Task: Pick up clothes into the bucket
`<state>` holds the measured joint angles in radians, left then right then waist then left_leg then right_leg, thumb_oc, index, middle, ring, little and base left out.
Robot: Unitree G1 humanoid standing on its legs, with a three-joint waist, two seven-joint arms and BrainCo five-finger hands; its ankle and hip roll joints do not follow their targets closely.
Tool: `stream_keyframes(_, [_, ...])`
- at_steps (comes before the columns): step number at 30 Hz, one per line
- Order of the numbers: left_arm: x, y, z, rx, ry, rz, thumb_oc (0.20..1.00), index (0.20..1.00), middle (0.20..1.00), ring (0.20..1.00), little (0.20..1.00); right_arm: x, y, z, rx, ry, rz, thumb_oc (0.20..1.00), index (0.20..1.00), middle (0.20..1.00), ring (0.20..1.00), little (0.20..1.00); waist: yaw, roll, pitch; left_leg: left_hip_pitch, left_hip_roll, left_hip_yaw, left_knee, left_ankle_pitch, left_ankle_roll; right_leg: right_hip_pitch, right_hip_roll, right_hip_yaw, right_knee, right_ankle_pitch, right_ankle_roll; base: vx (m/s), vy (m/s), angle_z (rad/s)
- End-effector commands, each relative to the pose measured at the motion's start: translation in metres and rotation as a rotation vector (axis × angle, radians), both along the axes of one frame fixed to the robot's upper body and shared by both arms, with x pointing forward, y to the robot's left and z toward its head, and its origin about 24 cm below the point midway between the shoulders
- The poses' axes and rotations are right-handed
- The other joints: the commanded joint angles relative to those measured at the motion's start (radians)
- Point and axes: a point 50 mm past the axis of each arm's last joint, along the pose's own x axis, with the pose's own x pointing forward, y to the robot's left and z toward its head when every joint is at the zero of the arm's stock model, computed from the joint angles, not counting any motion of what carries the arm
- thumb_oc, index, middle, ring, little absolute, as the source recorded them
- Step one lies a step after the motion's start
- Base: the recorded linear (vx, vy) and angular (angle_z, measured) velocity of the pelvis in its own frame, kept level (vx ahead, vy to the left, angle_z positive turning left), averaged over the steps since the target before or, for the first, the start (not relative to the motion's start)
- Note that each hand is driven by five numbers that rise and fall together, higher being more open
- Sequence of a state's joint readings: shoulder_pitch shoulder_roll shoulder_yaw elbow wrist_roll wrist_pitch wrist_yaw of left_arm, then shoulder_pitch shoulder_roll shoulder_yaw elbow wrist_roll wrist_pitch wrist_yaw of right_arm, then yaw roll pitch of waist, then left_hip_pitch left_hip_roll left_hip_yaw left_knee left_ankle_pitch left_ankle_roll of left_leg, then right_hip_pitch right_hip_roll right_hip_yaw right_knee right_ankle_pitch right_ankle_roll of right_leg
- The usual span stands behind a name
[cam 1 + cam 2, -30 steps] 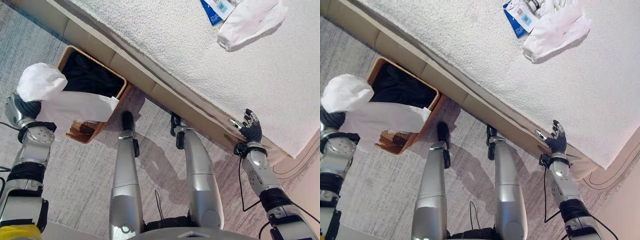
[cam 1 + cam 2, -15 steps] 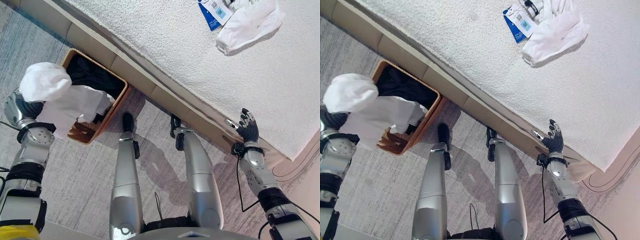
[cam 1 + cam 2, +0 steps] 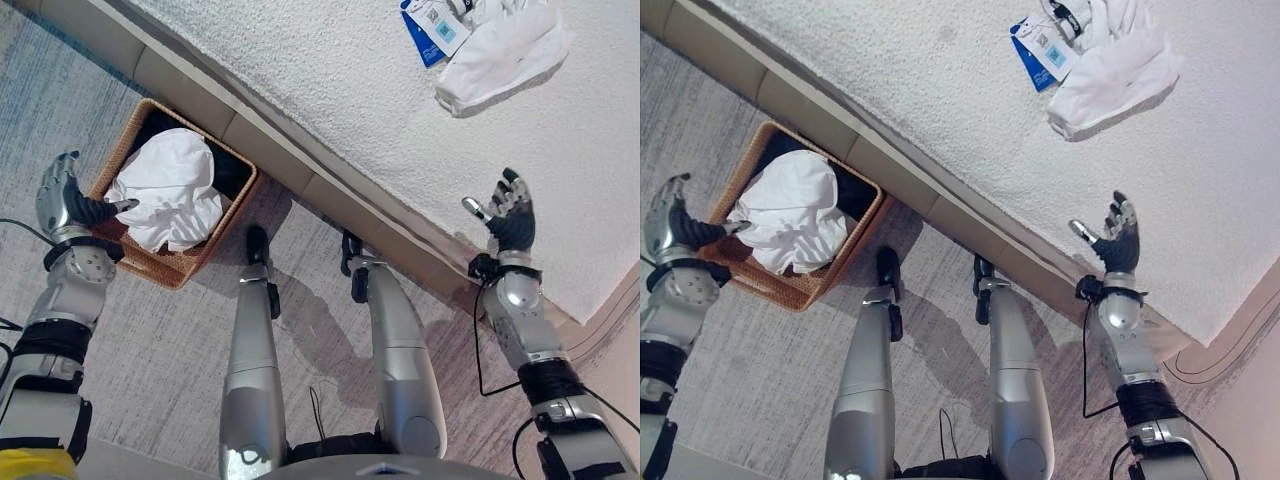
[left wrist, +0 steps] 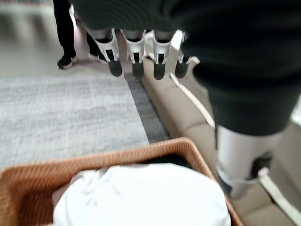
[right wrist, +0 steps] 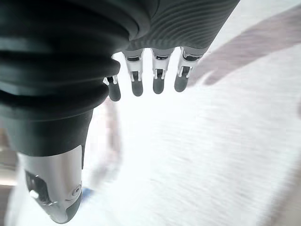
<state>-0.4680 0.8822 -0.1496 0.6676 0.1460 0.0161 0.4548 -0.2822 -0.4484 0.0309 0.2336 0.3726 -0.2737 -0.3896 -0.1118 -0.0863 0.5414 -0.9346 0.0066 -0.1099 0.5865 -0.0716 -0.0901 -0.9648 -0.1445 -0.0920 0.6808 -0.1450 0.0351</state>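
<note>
The left hand (image 3: 68, 200) has let go, its fingers spread wide. The white shirt (image 3: 170, 187) now lies in the basket (image 3: 176, 266). One done! More white clothes (image 3: 505, 50) wait near the bed's (image 3: 330, 90) far edge. The right hand (image 3: 510, 215) hangs open, holding nothing.

Right hand (image 5: 70, 61), fingers (image 5: 158, 75) straight, above white bedcover (image 5: 211, 155)

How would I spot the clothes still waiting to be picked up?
Look on the bed, a wide white textured surface. Near its far side lies a crumpled white garment, touching a blue-and-white packet. The other white garment already sits in the wicker basket on the floor.
</note>
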Motion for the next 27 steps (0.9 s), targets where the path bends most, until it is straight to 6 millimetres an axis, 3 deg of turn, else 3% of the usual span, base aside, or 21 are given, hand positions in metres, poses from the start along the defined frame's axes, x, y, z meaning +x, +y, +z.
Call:
stream_keyframes(1, [-0.005,0.006,0.007,0.035,-0.008,0.018,1.000,1.000,1.000,1.000,1.000,-0.012,-0.015,0.033,-0.116,-0.157,-0.087,1.000,1.000,1.000,1.000,1.000,0.006,0.007,-0.021,0.009,-0.028,0.017,0.020,-0.049,0.054,0.067,-0.025,0.028,-0.096,0.026,0.063,0.00,0.000,0.00])
stream_keyframes(3, [-0.005,0.005,0.005,0.011,-0.018,0.014,1.000,1.000,1.000,1.000,1.000,-0.013,-0.018,0.040,-0.162,-0.174,-0.119,1.000,1.000,1.000,1.000,1.000,0.009,0.008,-0.021,0.011,-0.029,0.017,0.020,-0.050,0.055,0.068,-0.026,0.028,-0.094,0.024,0.062,0.00,0.000,0.00])
stream_keyframes(5, [-0.010,-0.001,-0.005,-0.103,-0.086,0.003,1.000,1.000,1.000,1.000,1.000,-0.010,-0.028,0.061,-0.302,-0.213,-0.240,1.000,1.000,1.000,1.000,1.000,0.018,0.020,-0.021,0.015,-0.032,0.017,0.017,-0.053,0.056,0.071,-0.026,0.029,-0.093,0.023,0.064,0.00,0.000,0.00])
stream_keyframes(8, [-0.015,-0.029,-0.032,-0.457,-0.253,-0.065,1.000,1.000,1.000,1.000,1.000,0.005,-0.046,0.098,-0.414,-0.227,-0.387,1.000,1.000,1.000,1.000,1.000,0.053,0.035,-0.021,0.023,-0.041,0.015,0.009,-0.051,0.056,0.074,-0.030,0.030,-0.093,0.026,0.063,0.00,0.000,0.00])
stream_keyframes(9, [-0.016,-0.029,-0.033,-0.466,-0.256,-0.064,1.000,1.000,1.000,1.000,1.000,0.006,-0.046,0.100,-0.421,-0.228,-0.387,1.000,1.000,1.000,1.000,1.000,0.050,0.040,-0.021,0.023,-0.041,0.015,0.009,-0.051,0.056,0.074,-0.030,0.030,-0.093,0.026,0.064,0.00,-0.002,0.04])
stream_keyframes(11, [-0.017,-0.049,-0.052,-0.656,-0.304,-0.108,1.000,1.000,1.000,1.000,1.000,0.016,-0.058,0.124,-0.486,-0.231,-0.458,1.000,1.000,1.000,1.000,1.000,0.067,0.050,-0.021,0.027,-0.045,0.012,0.001,-0.047,0.055,0.074,-0.033,0.029,-0.093,0.028,0.062,0.00,0.001,0.08])
stream_keyframes(12, [-0.021,-0.070,-0.064,-0.745,-0.315,-0.178,1.000,1.000,1.000,1.000,1.000,0.022,-0.072,0.142,-0.520,-0.201,-0.519,1.000,1.000,1.000,1.000,1.000,0.092,0.054,-0.021,0.030,-0.050,0.010,-0.009,-0.042,0.053,0.075,-0.037,0.025,-0.091,0.026,0.060,0.01,0.004,0.06])
stream_keyframes(13, [-0.021,-0.070,-0.065,-0.750,-0.317,-0.177,1.000,1.000,1.000,1.000,1.000,0.024,-0.072,0.144,-0.523,-0.203,-0.518,1.000,1.000,1.000,1.000,1.000,0.089,0.057,-0.021,0.030,-0.049,0.010,-0.009,-0.042,0.053,0.074,-0.037,0.026,-0.091,0.027,0.060,0.00,-0.002,0.04])
stream_keyframes(15, [-0.024,-0.090,-0.076,-0.879,-0.330,-0.232,1.000,1.000,1.000,1.000,1.000,0.030,-0.084,0.155,-0.574,-0.140,-0.554,1.000,1.000,1.000,1.000,1.000,0.102,0.060,-0.021,0.031,-0.053,0.006,-0.017,-0.039,0.052,0.074,-0.038,0.023,-0.092,0.025,0.057,0.00,-0.033,0.10])
stream_keyframes(16, [-0.026,-0.106,-0.092,-1.063,-0.343,-0.234,1.000,1.000,1.000,1.000,1.000,0.033,-0.090,0.161,-0.565,-0.116,-0.572,1.000,1.000,1.000,1.000,1.000,0.114,0.055,-0.021,0.030,-0.057,0.003,-0.022,-0.036,0.050,0.072,-0.039,0.022,-0.091,0.025,0.056,0.01,-0.076,0.11])
stream_keyframes(17, [-0.032,-0.134,-0.124,-1.299,-0.279,-0.221,1.000,1.000,1.000,1.000,1.000,0.040,-0.097,0.161,-0.532,-0.055,-0.568,1.000,1.000,1.000,1.000,1.000,0.122,0.057,-0.021,0.029,-0.060,0.000,-0.031,-0.030,0.048,0.068,-0.042,0.017,-0.088,0.023,0.053,0.00,-0.083,0.11])
stream_keyframes(18, [-0.034,-0.148,-0.133,-1.349,-0.239,-0.234,1.000,1.000,1.000,1.000,1.000,0.043,-0.101,0.166,-0.532,-0.029,-0.570,1.000,1.000,1.000,1.000,1.000,0.127,0.058,-0.021,0.028,-0.062,-0.003,-0.037,-0.027,0.047,0.066,-0.043,0.014,-0.087,0.023,0.051,0.01,-0.061,0.12])
stream_keyframes(19, [-0.033,-0.148,-0.133,-1.353,-0.241,-0.234,1.000,1.000,1.000,1.000,1.000,0.044,-0.100,0.168,-0.535,-0.031,-0.569,1.000,1.000,1.000,1.000,1.000,0.124,0.061,-0.021,0.027,-0.062,-0.003,-0.037,-0.027,0.047,0.065,-0.043,0.014,-0.087,0.023,0.051,0.00,-0.051,0.12])
stream_keyframes(21, [-0.043,-0.179,-0.157,-1.380,-0.059,-0.274,1.000,1.000,1.000,1.000,1.000,0.051,-0.112,0.167,-0.546,0.087,-0.585,1.000,1.000,1.000,1.000,1.000,0.138,0.060,-0.021,0.027,-0.060,-0.009,-0.056,-0.017,0.043,0.062,-0.049,0.004,-0.086,0.021,0.049,0.01,-0.074,0.13])
stream_keyframes(27, [-0.053,-0.214,-0.170,-1.278,0.175,-0.459,1.000,1.000,1.000,1.000,1.000,0.057,-0.121,0.158,-0.621,0.243,-0.600,1.000,1.000,1.000,1.000,1.000,0.150,0.081,-0.021,0.024,-0.063,-0.027,-0.099,0.013,0.037,0.052,-0.058,-0.015,-0.074,0.007,0.047,0.01,-0.066,0.10])
